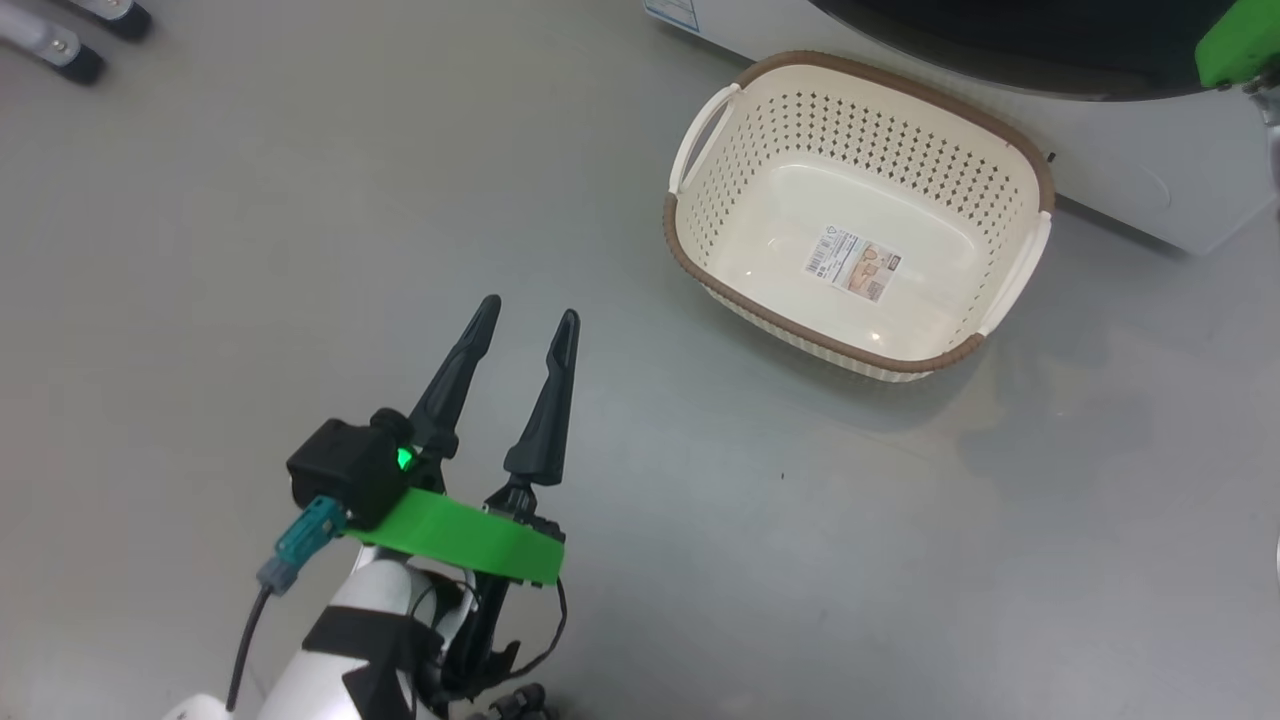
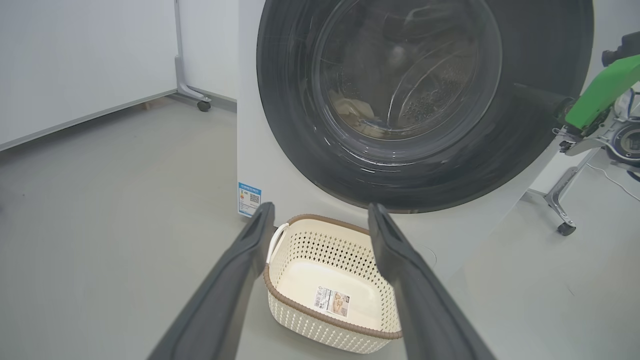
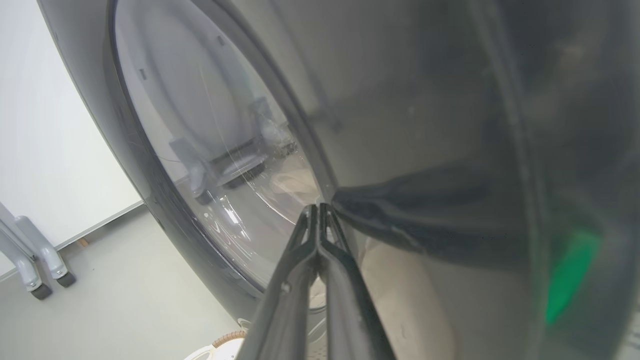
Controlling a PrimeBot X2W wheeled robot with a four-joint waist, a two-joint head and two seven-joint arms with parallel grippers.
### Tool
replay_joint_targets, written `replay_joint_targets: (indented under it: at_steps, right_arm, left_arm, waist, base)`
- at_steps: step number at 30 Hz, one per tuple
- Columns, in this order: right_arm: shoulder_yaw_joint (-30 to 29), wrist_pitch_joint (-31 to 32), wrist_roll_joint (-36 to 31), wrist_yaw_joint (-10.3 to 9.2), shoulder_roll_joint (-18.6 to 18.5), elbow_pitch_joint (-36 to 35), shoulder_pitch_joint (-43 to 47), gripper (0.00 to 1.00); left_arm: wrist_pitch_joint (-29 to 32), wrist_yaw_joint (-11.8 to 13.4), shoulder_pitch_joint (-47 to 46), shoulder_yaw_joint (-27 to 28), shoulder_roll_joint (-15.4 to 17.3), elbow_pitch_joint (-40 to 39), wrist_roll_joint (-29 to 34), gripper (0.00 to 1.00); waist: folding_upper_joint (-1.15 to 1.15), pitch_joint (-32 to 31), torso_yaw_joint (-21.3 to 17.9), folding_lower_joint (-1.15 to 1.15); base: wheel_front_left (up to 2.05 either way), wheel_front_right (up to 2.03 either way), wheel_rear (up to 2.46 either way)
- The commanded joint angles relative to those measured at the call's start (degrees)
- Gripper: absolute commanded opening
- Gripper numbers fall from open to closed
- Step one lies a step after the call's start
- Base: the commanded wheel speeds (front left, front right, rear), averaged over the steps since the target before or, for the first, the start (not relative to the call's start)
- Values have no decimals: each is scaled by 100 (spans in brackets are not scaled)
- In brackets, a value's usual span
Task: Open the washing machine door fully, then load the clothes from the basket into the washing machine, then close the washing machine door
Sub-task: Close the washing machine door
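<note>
The cream basket [image 1: 720,215] stands on the grey floor against the white washing machine [image 2: 280,170], with just a label on its floor. The washing machine door [image 2: 295,115], black-rimmed with a glass bowl, lies across the opening. Behind its glass, cream clothes [image 2: 352,107] lie in the drum. My left gripper [image 1: 528,312] hovers open above the floor, left of the basket, with nothing between its fingers. My right gripper [image 3: 317,207] is shut, its tips against the door's glossy rim [image 3: 425,125] beside the glass. Its green wrist bracket [image 2: 600,90] sits at the door's right edge.
A blue label sticker [image 2: 249,199] is low on the machine's front. Wheeled stand legs stand at the far left [image 1: 70,50] and to the right of the machine [image 2: 565,227]. A white wall panel [image 2: 75,60] runs along the left.
</note>
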Motion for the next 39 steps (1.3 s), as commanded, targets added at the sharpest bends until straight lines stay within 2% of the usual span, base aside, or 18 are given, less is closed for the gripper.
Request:
replay_joint_targets:
  at_steps: [1,6,11,22,31,33,34,35,36,39]
  right_arm:
    - [82,-53,-44,19,165,-151,-91,0]
    - [395,-92,110,19,387,-123,165,0]
    - [827,-111,440,19,574,-405,557,0]
    - [1701,-114,1481,19,759,-2159,2217,0]
    - [1806,-111,1677,19,800,-3322,3628,0]
    - [1776,-84,1635,19,804,-3500,3859,33]
    - [1753,-66,1628,19,805,-3594,3974,54]
    - [1736,-49,1613,19,806,-3691,4087,85]
    - [1716,-28,1601,19,808,-3786,4206,100]
    - [1684,73,1635,19,810,-4065,4565,100]
  left_arm:
    - [-54,-18,-70,221,94,-144,6,100]
    - [-55,-19,-34,304,94,-64,90,100]
    - [-55,-19,24,397,94,9,212,100]
    - [-55,-17,204,700,171,187,343,100]
    - [-55,34,480,835,338,363,420,100]
    - [-55,61,517,849,364,390,424,100]
    - [-55,72,537,856,378,399,424,100]
    - [-54,82,558,859,396,409,430,100]
    - [-54,95,581,863,410,419,431,100]
    - [-49,136,659,884,455,420,426,100]
  waist:
    - [0,-29,-30,0]
    - [0,-144,-175,0]
    - [0,-301,-386,0]
    - [0,-813,-1015,0]
    - [0,-1212,-1585,0]
    - [0,-1277,-1663,0]
    - [0,-1310,-1700,0]
    - [0,-1343,-1739,0]
    - [0,-1383,-1776,0]
    - [0,-1488,-1897,0]
  base:
    - [0,0,0]
    - [0,0,0]
    - [0,0,0]
    - [0,0,0]
    - [0,0,0]
    - [0,0,0]
    - [0,0,0]
    - [0,0,0]
    - [0,0,0]
    - [0,0,0]
